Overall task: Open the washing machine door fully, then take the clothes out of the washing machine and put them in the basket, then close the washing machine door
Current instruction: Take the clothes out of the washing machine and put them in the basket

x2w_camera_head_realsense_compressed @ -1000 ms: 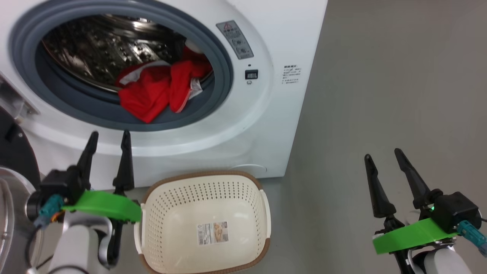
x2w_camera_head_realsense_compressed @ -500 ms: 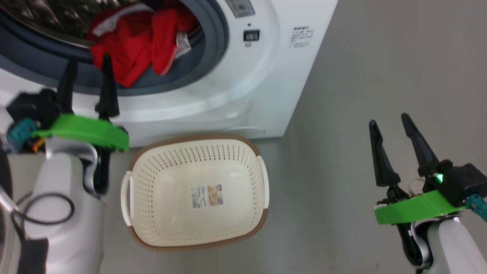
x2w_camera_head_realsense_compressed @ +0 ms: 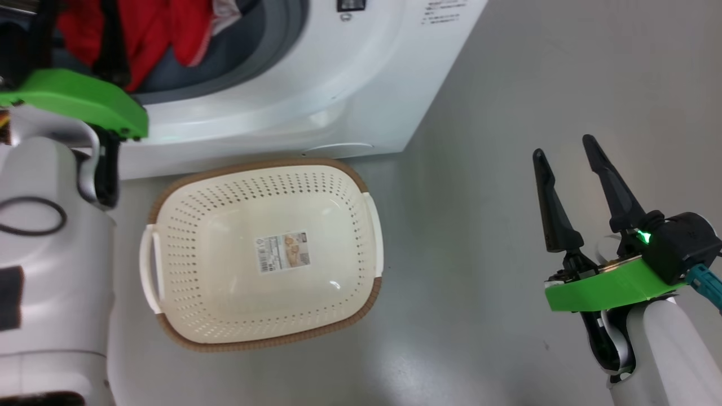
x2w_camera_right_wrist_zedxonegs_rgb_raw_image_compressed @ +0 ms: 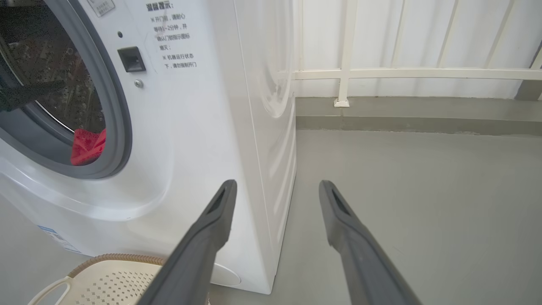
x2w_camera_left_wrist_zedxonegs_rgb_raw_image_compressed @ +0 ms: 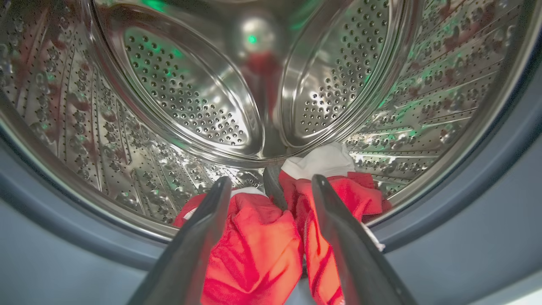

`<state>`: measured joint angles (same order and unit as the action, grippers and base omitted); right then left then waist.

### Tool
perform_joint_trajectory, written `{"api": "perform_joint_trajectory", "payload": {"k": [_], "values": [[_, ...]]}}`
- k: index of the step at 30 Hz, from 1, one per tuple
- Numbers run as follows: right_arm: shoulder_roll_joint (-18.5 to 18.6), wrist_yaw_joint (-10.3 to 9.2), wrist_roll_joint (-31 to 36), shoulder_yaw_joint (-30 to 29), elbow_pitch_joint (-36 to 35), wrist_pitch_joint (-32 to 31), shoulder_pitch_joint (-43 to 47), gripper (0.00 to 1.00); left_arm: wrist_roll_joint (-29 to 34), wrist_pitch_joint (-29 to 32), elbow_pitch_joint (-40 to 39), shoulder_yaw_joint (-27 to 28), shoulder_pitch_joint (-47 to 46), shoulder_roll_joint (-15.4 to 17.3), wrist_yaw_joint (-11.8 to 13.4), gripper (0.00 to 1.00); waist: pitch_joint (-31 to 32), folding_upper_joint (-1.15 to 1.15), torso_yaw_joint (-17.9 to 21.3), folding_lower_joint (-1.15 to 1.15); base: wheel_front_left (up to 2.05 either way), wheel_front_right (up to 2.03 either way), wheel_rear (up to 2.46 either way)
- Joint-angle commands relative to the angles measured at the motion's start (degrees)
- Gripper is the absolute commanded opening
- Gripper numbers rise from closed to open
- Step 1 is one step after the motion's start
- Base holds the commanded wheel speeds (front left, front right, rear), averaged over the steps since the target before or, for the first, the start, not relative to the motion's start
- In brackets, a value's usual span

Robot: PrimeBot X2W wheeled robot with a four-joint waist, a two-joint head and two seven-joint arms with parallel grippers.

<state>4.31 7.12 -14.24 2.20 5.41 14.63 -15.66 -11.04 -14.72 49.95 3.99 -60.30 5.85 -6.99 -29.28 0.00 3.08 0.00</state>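
— Clothes (x2w_camera_left_wrist_zedxonegs_rgb_raw_image_compressed: pixel 254 250) are heaped at the front lip of the drum (x2w_camera_left_wrist_zedxonegs_rgb_raw_image_compressed: pixel 190 97), between and just past the left gripper's (x2w_camera_left_wrist_zedxonegs_rgb_raw_image_compressed: pixel 271 181) spread fingers (x2w_camera_left_wrist_zedxonegs_rgb_raw_image_compressed: pixel 199 237). How should they be taken?
— The fingers should be sunk into the folds before being closed, so more than an edge is caught. The right gripper (x2w_camera_head_realsense_compressed: pixel 564 145) is held spread and empty.
— What is hidden?
— The heap's lower part; the garment count cannot be told.

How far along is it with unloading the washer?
Done: the washing machine stands open. In hand: the open left gripper reaches into the drum, straddling the red clothes, not yet gripping. Left: the basket holds no clothes, so everything must be moved, then the door closed.
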Motion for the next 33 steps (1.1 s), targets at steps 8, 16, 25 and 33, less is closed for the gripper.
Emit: {"api": "perform_joint_trajectory", "payload": {"k": [8,16,25,33], "values": [[0.7,0.36,-1.6,2.4,-1.4,0.4,-0.2,1.0,1.6,0.7,10.6,-0.7,-8.0,5.5,0.8,1.0,-3.2,0.0,3.8,0.0,0.0,0.0,0.0],[0.4,0.36,-2.4,3.1,-0.9,0.4,-0.1,1.0,2.8,5.5,18.4,-2.8,-11.9,7.5,1.0,1.0,-3.2,0.0,5.1,0.0,0.0,0.0,0.0],[0.2,0.36,-3.5,5.0,-0.4,0.4,0.2,1.0,4.4,13.6,22.7,-5.2,-13.2,10.3,2.9,1.0,-3.0,0.0,7.5,0.0,0.0,0.0,0.0],[0.0,0.36,-4.1,5.7,-0.1,0.4,0.6,1.0,4.8,18.4,23.5,-6.5,-12.9,12.3,3.3,0.46,-3.3,0.0,9.3,0.0,0.0,0.0,0.0]]}}
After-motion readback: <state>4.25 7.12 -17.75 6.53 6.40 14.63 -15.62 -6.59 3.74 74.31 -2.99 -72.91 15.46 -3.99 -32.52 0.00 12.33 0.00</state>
